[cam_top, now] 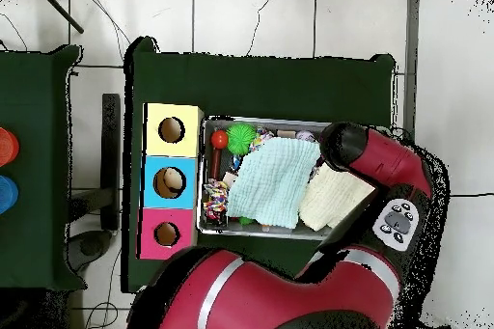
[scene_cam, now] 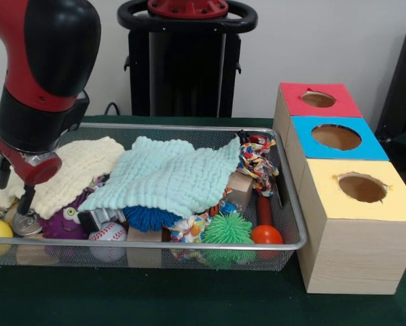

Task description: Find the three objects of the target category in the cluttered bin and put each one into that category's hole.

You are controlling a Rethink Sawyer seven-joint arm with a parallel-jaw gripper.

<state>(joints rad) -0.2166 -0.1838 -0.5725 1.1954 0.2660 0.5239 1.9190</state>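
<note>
The red and black arm's end effector (scene_cam: pixel 25 201) is low in the left end of the silver wire mesh bin (scene_cam: pixel 189 246). It holds nothing. It looks like the hunting step. Next it must lift a toy to the three-hole wooden box (scene_cam: pixel 352 224) on the right.

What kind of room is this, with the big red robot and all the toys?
Probably a robot testing lab, not a playroom. A red robot arm reaches over a wire bin of jumbled toys on a green-covered table. Beside the bin stand wooden sorting boxes with holes on top, and cables trail across the tiled floor.
</note>
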